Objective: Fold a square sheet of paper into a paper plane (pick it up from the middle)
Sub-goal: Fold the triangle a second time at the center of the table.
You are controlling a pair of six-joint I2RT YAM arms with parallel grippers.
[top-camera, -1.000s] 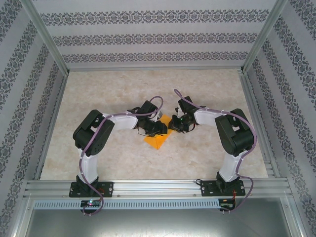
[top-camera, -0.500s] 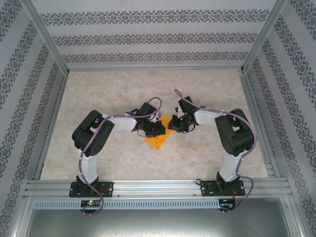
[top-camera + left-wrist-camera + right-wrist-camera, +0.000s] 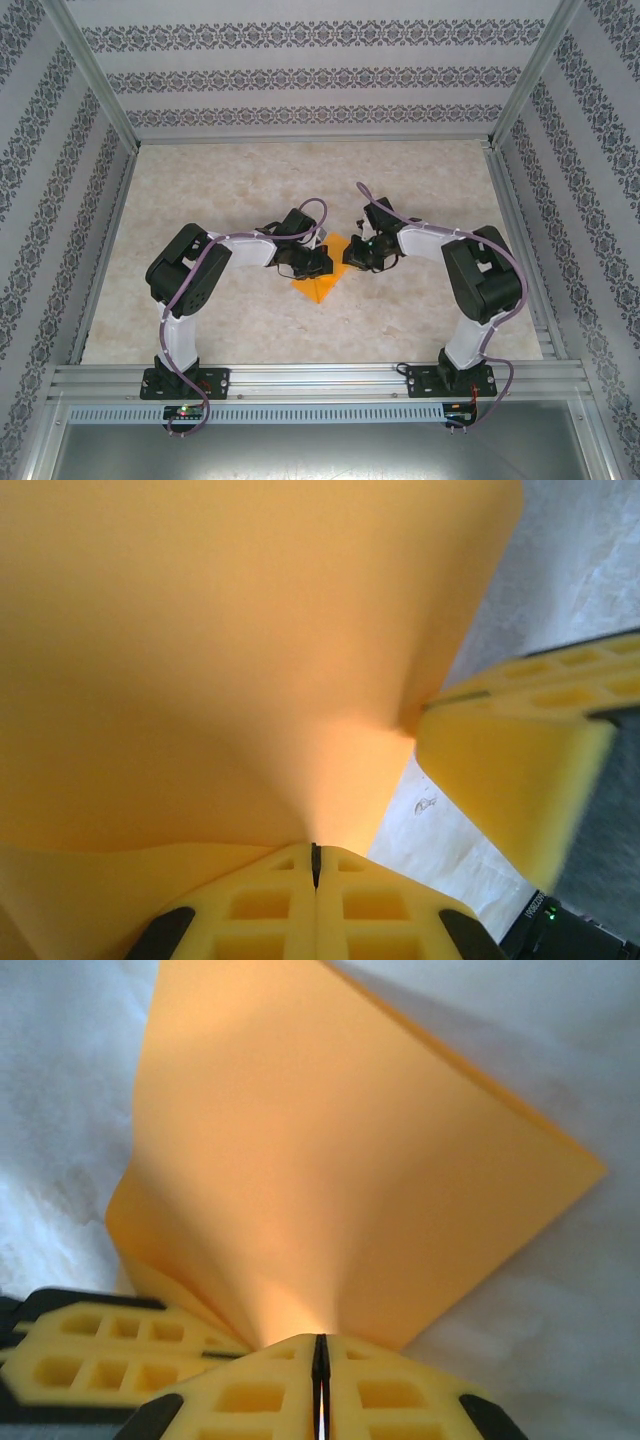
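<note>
At the middle of the table (image 3: 250, 170) the paper (image 3: 322, 288) stands tented. The left gripper (image 3: 314, 858) and right gripper (image 3: 320, 1348) each pinch its ridge, jaws closed on it, close together. For a clean crease, both pinches should move level, with the edges matched.

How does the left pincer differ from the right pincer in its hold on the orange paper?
The left pincer pinches the orange paper from its left side, the right pincer from its right. In the top view, the left pincer sits slightly lower than the right one. Both are shut on the paper.
</note>
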